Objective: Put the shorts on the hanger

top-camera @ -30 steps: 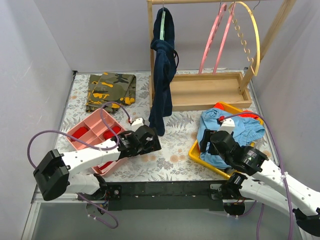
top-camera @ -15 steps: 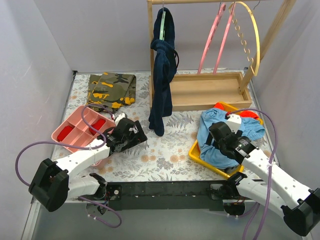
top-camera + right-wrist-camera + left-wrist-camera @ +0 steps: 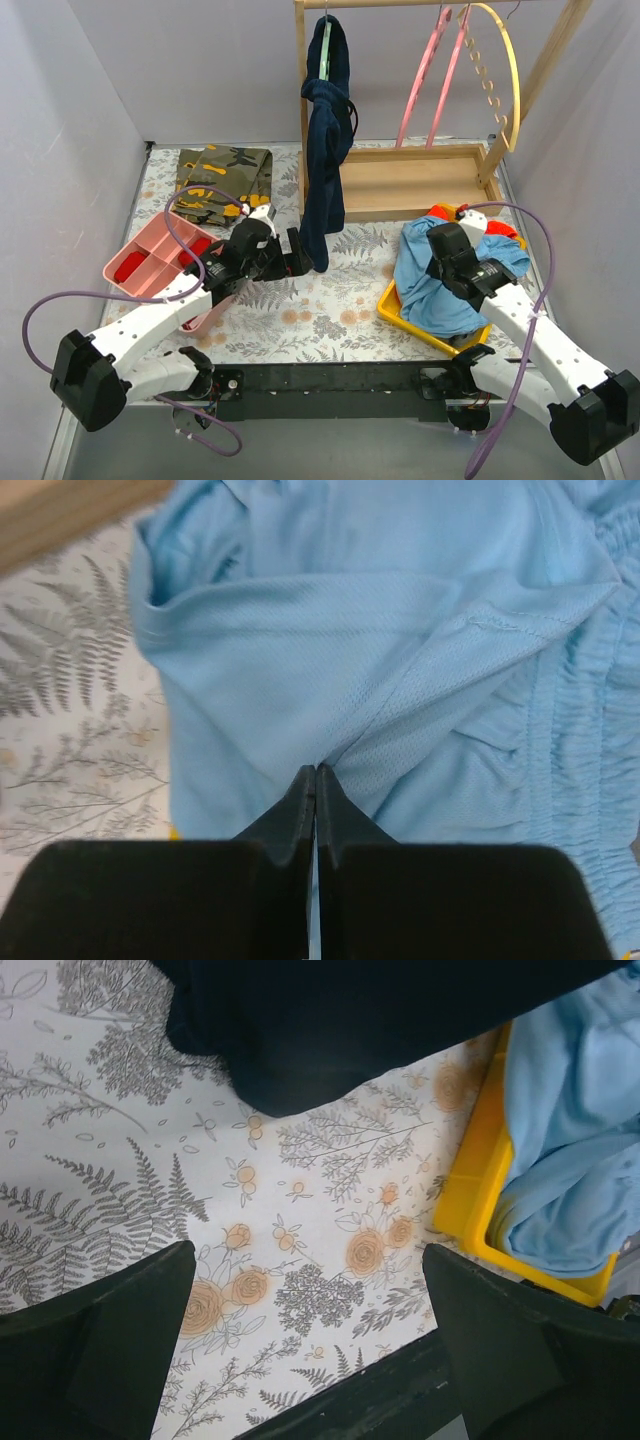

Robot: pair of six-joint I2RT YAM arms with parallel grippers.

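Right gripper [image 3: 316, 770] has its fingers pressed together on a small fold of the shorts [image 3: 400, 630]. The wrist view shows the fabric puckering to a point at the fingertips, with the elastic waistband off to the gripper's right. Most of the garment lies bunched below and beside the gripper, draped over the left wall of the yellow tray [image 3: 393, 305]. The orange-red shorts [image 3: 505, 232] peek out from under it on the far side.

The pinch looks thin, so a lift could let the cloth slide out. The trailing bulk could also snag on the tray rim or drag the other garment along. The hanger [image 3: 512, 90] hangs from the wooden rack [image 3: 400, 185], high above and beyond this gripper. It seems free to swing, so a push from the fabric may turn it away instead of threading through. The pink hangers [image 3: 430, 80] hang just to its left and leave little margin on that side. The rack's slanted post and the side wall crowd the right.

Left gripper [image 3: 305, 1260] is spread wide and holds nothing. It sits just left of the hem of the dark navy garment [image 3: 350, 1020], well apart from the tray. Between the two grippers lies patterned tabletop, which looks like the best room for spreading the waistband.
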